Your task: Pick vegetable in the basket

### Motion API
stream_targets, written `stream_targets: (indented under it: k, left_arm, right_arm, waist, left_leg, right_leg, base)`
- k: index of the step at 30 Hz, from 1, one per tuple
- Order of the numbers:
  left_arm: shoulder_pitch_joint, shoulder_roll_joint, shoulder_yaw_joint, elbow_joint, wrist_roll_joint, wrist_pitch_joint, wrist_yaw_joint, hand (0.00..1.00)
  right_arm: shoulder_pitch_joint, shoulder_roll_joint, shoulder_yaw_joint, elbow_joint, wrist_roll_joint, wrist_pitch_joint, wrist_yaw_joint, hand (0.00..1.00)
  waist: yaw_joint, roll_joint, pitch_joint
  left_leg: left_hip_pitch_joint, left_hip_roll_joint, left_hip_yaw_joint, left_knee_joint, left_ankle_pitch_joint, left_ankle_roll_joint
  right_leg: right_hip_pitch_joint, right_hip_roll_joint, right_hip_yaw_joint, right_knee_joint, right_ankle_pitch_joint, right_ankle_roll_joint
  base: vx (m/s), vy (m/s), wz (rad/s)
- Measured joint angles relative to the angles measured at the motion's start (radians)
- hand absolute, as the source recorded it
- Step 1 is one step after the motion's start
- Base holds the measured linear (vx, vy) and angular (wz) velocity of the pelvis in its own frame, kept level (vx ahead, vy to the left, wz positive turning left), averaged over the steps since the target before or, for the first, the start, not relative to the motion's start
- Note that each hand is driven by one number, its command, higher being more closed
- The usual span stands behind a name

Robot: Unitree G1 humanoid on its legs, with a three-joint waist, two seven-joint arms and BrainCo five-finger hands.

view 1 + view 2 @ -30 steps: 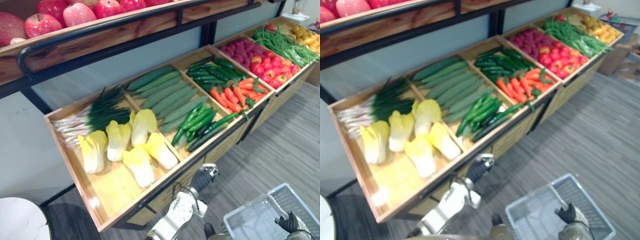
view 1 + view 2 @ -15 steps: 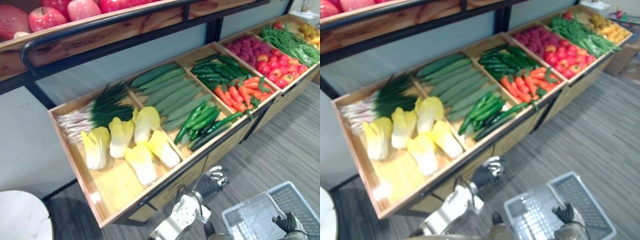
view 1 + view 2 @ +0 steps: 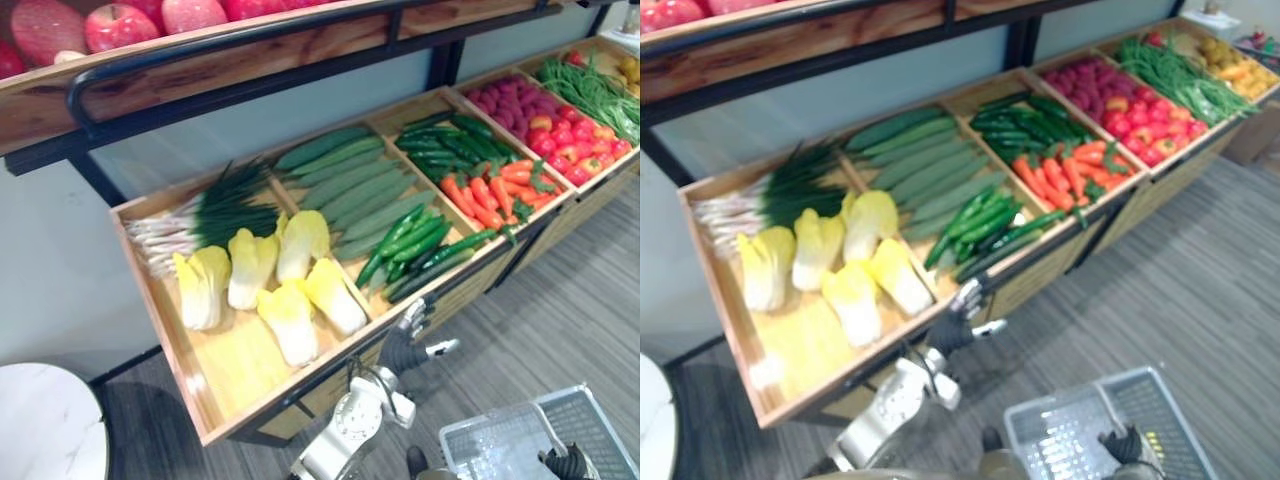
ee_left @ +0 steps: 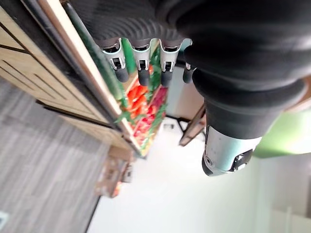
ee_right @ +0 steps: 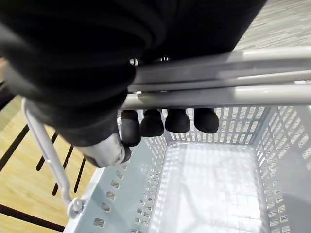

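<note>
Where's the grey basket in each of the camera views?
Left eye view: grey basket in the lower right corner.
Right eye view: basket at the bottom edge, right of centre.
Right wrist view: basket just past the right hand.
Shared landmark: the right hand curled round its handle.

Ahead of you, a long wooden crate holds spring onions, pale cabbages, cucumbers, green peppers and carrots. Your left hand is raised just in front of the crate's front edge, below the green peppers, with fingers pointing up and thumb out sideways. Your right hand is at the handle of the grey basket, low on your right above the floor.
</note>
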Motion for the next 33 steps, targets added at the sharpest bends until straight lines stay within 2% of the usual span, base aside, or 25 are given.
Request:
stream_targets:
  k: [5,9,11,15,18,21,23,26,28,30,33]
  left_arm:
    - [0.019,0.024,0.129,-0.111,-0.17,-0.057,0.014,0.0]
    - [0.07,0.081,0.189,-0.165,-0.339,-0.087,0.001,0.0]
    - [0.084,0.086,0.211,-0.176,-0.399,-0.096,-0.003,0.0]
    - [0.116,0.113,0.24,-0.199,-0.418,-0.116,-0.025,0.0]
    - [0.139,0.136,0.248,-0.202,-0.416,-0.116,-0.059,0.0]
    - [0.178,0.199,0.239,-0.197,-0.415,-0.115,-0.134,0.0]
    - [0.22,0.305,0.24,-0.186,-0.463,-0.105,-0.248,0.0]
    - [0.251,0.379,0.221,-0.103,-0.49,-0.099,-0.348,0.0]
    - [0.273,0.423,0.186,0.043,-0.479,-0.084,-0.404,0.0]
    - [0.292,0.468,0.153,0.231,-0.447,-0.048,-0.468,0.0]
    - [0.299,0.472,0.15,0.443,-0.322,-0.042,-0.476,0.0]
  right_arm:
    - [0.004,-0.002,-0.001,0.065,0.004,0.001,0.002,1.0]
    - [0.005,-0.004,-0.001,0.1,0.005,0.001,0.013,1.0]
    - [0.0,-0.011,0.001,0.118,0.005,0.001,0.022,1.0]
    - [0.002,-0.013,0.002,0.13,0.006,0.001,0.024,1.0]
    - [0.0,-0.013,0.003,0.13,0.009,0.0,0.024,1.0]
    - [0.003,-0.013,0.005,0.136,0.038,-0.01,0.032,1.0]
    - [0.002,-0.013,0.005,0.143,0.046,-0.016,0.045,1.0]
    - [0.001,-0.014,0.01,0.161,0.046,-0.031,0.055,1.0]
    - [-0.005,-0.014,0.022,0.168,0.046,-0.037,0.072,1.0]
    - [-0.015,-0.013,0.046,0.169,0.047,-0.039,0.083,1.0]
    - [-0.021,-0.013,0.072,0.171,0.062,-0.041,0.088,1.0]
  waist:
    - [0.003,-0.014,-0.005]
    - [0.002,-0.02,-0.008]
    - [0.005,-0.023,-0.008]
    - [0.004,-0.025,-0.012]
    - [0.01,-0.026,-0.014]
    - [0.007,-0.029,-0.018]
    - [0.006,-0.033,-0.028]
    - [0.007,-0.035,-0.035]
    - [0.006,-0.035,-0.04]
    - [0.003,-0.036,-0.042]
    - [0.004,-0.03,-0.05]
  left_leg:
    - [-0.017,-0.001,-0.052,0.0,0.015,0.004]
    - [-0.012,-0.006,-0.082,0.0,0.025,0.011]
    - [-0.014,-0.013,-0.086,0.0,0.028,0.015]
    - [-0.013,-0.026,-0.109,0.0,0.031,0.02]
    - [-0.015,-0.035,-0.116,0.0,0.032,0.022]
    - [-0.012,-0.041,-0.13,0.0,0.031,0.023]
    - [-0.012,-0.041,-0.131,0.0,0.031,0.023]
    - [-0.006,-0.04,-0.132,-0.001,0.031,0.024]
    - [0.002,-0.04,-0.13,-0.001,0.03,0.025]
    - [0.008,-0.038,-0.129,-0.001,0.028,0.023]
    - [0.006,-0.038,-0.13,-0.001,0.026,0.02]
  right_leg:
    - [0.013,-0.011,-0.047,-0.005,0.0,0.0]
    - [0.032,-0.02,-0.081,-0.011,0.0,-0.001]
    - [0.032,-0.024,-0.089,-0.012,-0.002,-0.002]
    - [0.045,-0.04,-0.114,-0.014,-0.016,-0.013]
    - [0.046,-0.05,-0.124,-0.015,-0.018,-0.013]
    - [0.061,-0.058,-0.138,-0.025,-0.018,-0.013]
    - [0.066,-0.058,-0.141,-0.033,-0.017,-0.013]
    - [0.077,-0.059,-0.143,-0.043,-0.017,-0.013]
    - [0.086,-0.061,-0.143,-0.05,-0.016,-0.012]
    - [0.097,-0.062,-0.146,-0.058,-0.016,-0.012]
    - [0.099,-0.062,-0.149,-0.066,-0.016,-0.011]
  base:
    - [-0.02,-0.037,0.28]
    - [-0.01,-0.027,0.22]
    - [-0.03,-0.014,0.11]
    - [-0.03,0.001,0.18]
    - [-0.03,0.008,0.08]
    - [-0.01,0.009,0.13]
    - [0.0,-0.004,0.02]
    - [0.0,0.0,0.0]
    - [0.0,0.0,0.0]
    - [0.0,0.0,0.0]
    - [0.01,-0.004,0.02]
